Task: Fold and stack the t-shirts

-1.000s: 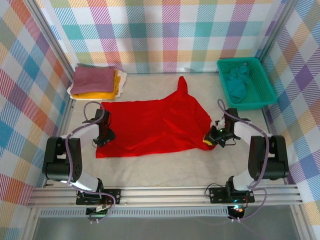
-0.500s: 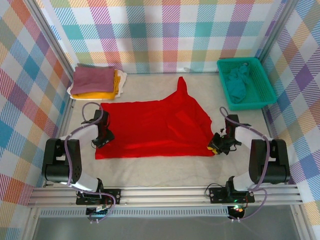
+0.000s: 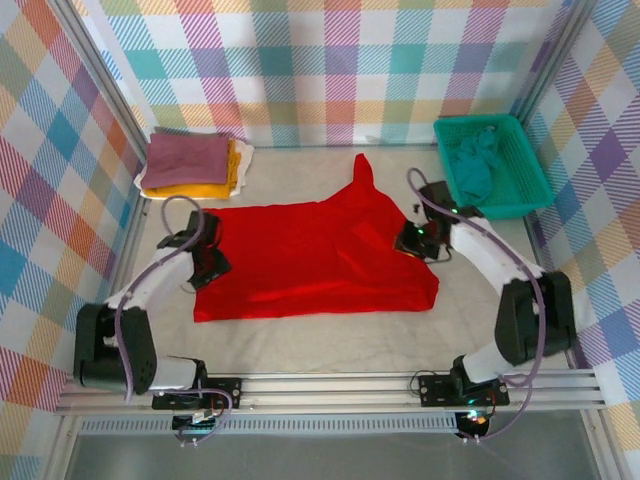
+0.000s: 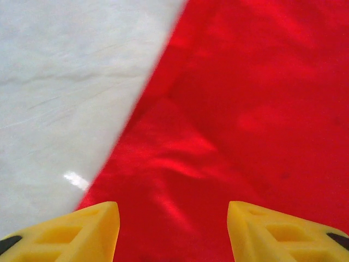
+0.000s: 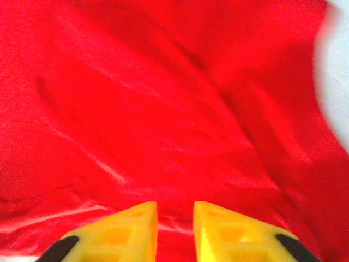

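Bare table point(image 3: 330, 335) runs along the whole near edge, wide open for both my arms. The red t-shirt point(image 3: 310, 255) lies flat across the middle, low enough to pass over. In the far left corner the folded stack point(image 3: 190, 165) rises against the wall. The teal basket point(image 3: 497, 211) blocks the far right corner, just beyond my right gripper point(image 3: 412, 240). Between those 2 there's a strip of open table, with 1 sleeve poking in.

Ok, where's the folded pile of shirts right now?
In the top view, the folded pile sits in the far-left corner, just beyond the spread red t-shirt.
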`<control>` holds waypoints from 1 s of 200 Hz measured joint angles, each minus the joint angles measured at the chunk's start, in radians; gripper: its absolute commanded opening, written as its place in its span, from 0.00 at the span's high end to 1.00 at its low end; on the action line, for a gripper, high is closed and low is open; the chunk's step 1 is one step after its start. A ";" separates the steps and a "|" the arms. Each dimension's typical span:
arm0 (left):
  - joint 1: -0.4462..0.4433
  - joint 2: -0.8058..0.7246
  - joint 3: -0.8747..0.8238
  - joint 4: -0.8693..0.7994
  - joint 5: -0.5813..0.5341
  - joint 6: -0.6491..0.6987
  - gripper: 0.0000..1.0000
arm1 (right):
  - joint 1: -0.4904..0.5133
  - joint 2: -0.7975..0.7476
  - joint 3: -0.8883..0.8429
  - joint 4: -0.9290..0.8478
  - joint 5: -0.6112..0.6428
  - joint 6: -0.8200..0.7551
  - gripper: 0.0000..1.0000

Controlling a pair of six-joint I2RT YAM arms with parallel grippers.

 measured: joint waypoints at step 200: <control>-0.037 0.001 -0.132 0.113 0.114 -0.086 0.46 | 0.024 0.095 -0.136 0.103 0.058 0.123 0.71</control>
